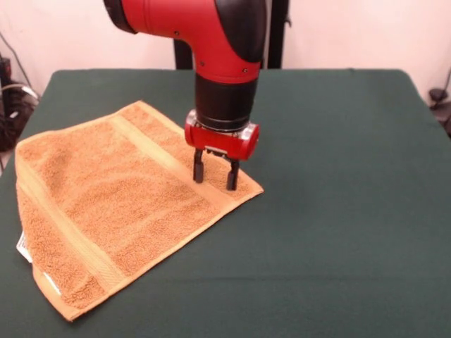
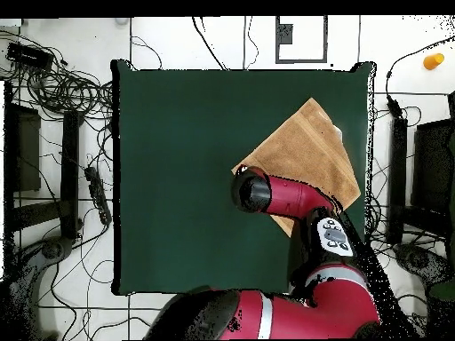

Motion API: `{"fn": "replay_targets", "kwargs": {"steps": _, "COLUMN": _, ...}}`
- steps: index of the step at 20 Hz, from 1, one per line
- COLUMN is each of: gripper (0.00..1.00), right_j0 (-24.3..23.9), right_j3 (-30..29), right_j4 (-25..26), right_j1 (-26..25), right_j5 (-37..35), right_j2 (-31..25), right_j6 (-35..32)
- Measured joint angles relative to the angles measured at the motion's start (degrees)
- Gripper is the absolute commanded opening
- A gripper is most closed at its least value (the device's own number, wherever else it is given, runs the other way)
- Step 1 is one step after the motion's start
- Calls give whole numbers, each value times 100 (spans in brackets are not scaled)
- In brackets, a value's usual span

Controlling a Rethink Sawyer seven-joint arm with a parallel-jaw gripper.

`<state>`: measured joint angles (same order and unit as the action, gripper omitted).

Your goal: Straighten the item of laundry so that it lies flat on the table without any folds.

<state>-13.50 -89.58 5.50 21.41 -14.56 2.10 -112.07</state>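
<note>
Towel of golden-orange terry point(image 1: 120, 204), roughly square, lies nearly flat at the left of the dark green cloth-topped bench point(image 1: 338, 211). Red-and-black end effector point(image 1: 214, 176) stands open, 2 fingers on its right corner. Best pressing lightly, dragging outward to avoid bunching.

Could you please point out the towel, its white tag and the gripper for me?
orange towel point(image 1: 120, 204), front view, middle of the terry face.
white tag point(image 1: 24, 246), front view, at the towel's left edge.
gripper point(image 1: 214, 172), front view, between its two fingertips.
</note>
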Motion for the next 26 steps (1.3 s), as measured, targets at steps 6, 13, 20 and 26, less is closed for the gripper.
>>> {"fn": "replay_targets", "kwargs": {"steps": 6, "gripper": 100, "right_j0": -2, "right_j3": 0, "right_j4": -5, "right_j1": -1, "right_j5": 4, "right_j2": 0, "right_j6": 0}}
{"fn": "replay_targets", "kwargs": {"steps": 13, "gripper": 0, "right_j0": 17, "right_j3": 40, "right_j4": -77, "right_j1": -27, "right_j5": 90, "right_j2": 2, "right_j6": 0}}
{"fn": "replay_targets", "kwargs": {"steps": 20, "gripper": 0, "right_j0": 31, "right_j3": 41, "right_j4": -101, "right_j1": -29, "right_j5": 92, "right_j2": 20, "right_j6": 0}}
{"fn": "replay_targets", "kwargs": {"steps": 26, "gripper": 0, "right_j0": 108, "right_j3": 33, "right_j4": -313, "right_j1": -55, "right_j5": 100, "right_j2": 115, "right_j6": -1}}
